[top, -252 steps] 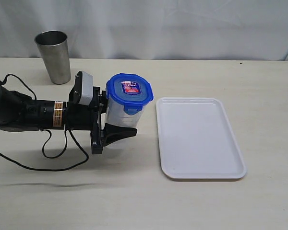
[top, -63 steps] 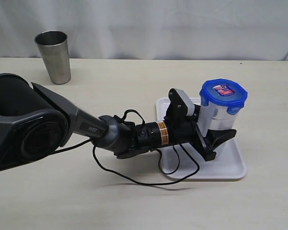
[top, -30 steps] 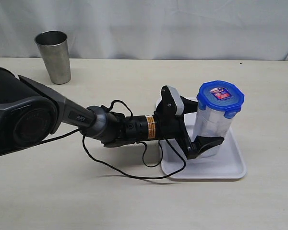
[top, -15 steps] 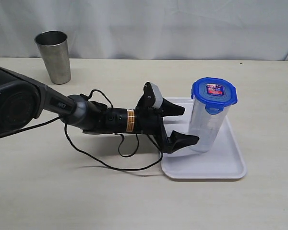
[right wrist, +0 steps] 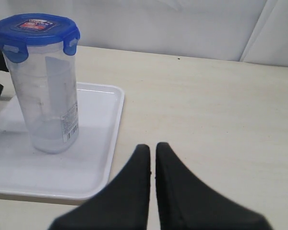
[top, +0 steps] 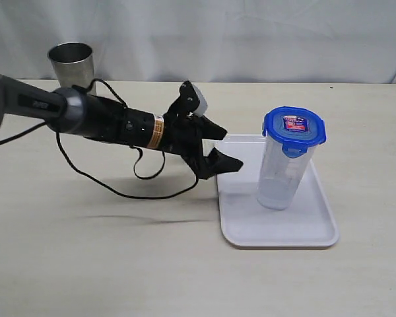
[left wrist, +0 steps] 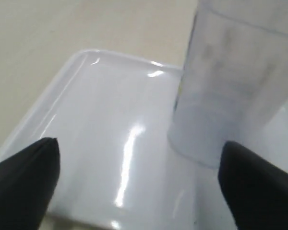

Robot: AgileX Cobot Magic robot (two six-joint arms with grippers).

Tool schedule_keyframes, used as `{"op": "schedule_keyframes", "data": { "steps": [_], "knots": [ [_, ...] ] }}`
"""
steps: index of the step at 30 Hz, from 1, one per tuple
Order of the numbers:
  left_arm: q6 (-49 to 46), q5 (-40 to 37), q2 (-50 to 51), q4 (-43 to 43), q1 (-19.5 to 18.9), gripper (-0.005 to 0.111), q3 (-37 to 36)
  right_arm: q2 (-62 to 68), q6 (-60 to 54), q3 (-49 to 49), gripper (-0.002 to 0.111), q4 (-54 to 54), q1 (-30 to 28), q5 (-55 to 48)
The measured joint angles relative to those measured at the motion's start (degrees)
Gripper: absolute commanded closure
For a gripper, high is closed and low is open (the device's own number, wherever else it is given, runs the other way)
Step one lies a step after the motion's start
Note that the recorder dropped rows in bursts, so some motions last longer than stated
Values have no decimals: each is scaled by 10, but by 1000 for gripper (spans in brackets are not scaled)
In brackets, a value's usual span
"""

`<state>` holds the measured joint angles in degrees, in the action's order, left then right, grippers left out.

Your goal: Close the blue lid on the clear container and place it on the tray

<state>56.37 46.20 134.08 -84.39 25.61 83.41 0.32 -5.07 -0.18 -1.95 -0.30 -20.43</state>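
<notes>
The clear container (top: 282, 175) stands upright on the white tray (top: 317, 228), with the blue lid (top: 294, 125) seated on its top. My left gripper (top: 222, 148) hangs open just over the tray's left edge, apart from the container, nothing between its fingers. In the left wrist view the container (left wrist: 235, 81) rises over the tray (left wrist: 101, 120) ahead of the open left gripper (left wrist: 139, 165). In the right wrist view my right gripper (right wrist: 152, 148) is shut and empty over bare table, right of the tray (right wrist: 105, 143), the container (right wrist: 45, 96) and its lid (right wrist: 36, 26).
A shiny steel cup (top: 72, 63) stands at the back left, partly behind my left arm (top: 99, 119). A black cable (top: 129, 185) hangs in a loop from that arm above the table. A white curtain backs the table.
My left gripper has let go of the container and pulled back to the left, to over the tray's left edge. The container stays upright on the tray. The right gripper has turned nearly in place.
</notes>
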Motion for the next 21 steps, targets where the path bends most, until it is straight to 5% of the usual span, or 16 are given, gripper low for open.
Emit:
{"op": "schedule_keyframes", "data": {
  "steps": [8, 17, 21],
  "knots": [
    [235, -20, -71, -147, -38, 107, 0, 0, 0, 0, 104, 0, 0, 0],
    [335, 16, -129, -156, -50, 107, 0, 0, 0, 0, 104, 0, 0, 0],
    [344, -34, -170, -157, -50, 107, -9, 0, 0, 0, 104, 0, 0, 0]
  ]
}}
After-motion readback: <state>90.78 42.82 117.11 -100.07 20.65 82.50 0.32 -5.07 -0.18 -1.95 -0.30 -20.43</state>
